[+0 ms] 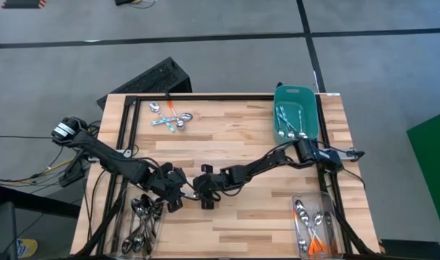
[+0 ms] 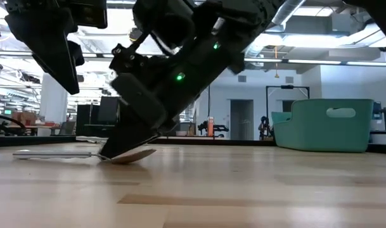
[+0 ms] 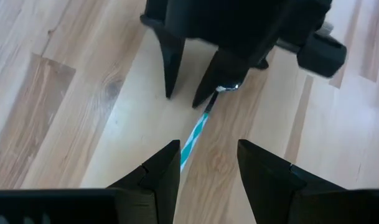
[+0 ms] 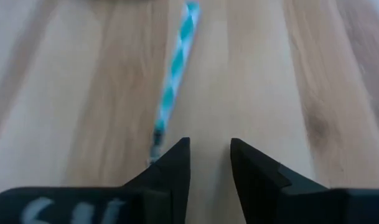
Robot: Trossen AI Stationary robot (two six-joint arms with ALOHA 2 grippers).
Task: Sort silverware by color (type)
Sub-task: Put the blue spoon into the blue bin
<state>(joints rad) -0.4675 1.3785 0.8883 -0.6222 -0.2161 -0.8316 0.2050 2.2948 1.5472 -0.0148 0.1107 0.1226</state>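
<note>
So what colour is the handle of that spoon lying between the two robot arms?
Light blue and white stripes on the spoon handle, clearest in the right wrist view.

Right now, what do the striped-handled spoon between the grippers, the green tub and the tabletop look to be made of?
Spoon: shiny metal at the neck, going by its glint; the handle's light blue and white stripes look like a matte coating or plastic, hard to say which. Teal tub: smooth, even colour with a moulded handle slot, likely plastic. Table: pale wooden planks with visible grain and joints, a butcher-block look.
</note>
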